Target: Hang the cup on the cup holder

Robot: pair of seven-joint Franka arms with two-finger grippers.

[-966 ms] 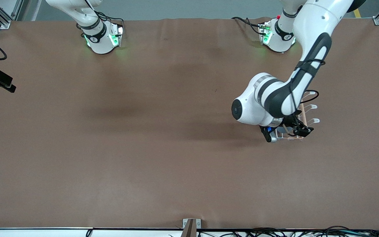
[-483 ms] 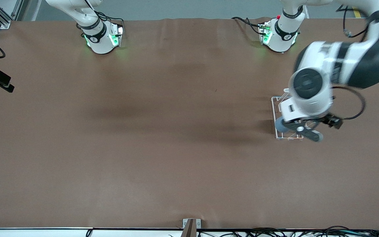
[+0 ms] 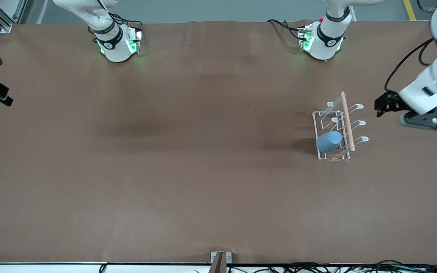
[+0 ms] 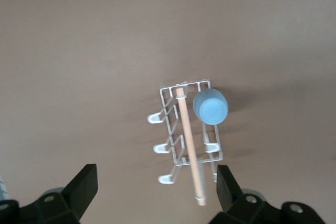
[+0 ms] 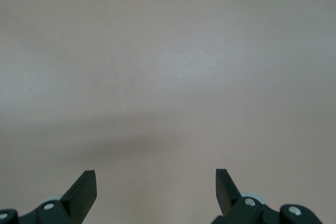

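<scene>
The cup sat upturned on a prong of the cup holder, so the left gripper hung spread and empty, while the right gripper waited spread over bare table.

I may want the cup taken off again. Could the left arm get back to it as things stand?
Probably yes. The left gripper is open and empty, up beside the cup holder, and the cup sits exposed on a prong; nothing lies between, though neighbouring prongs crowd it.

Cup hangs on cup holder; left tool spread wide.
</scene>
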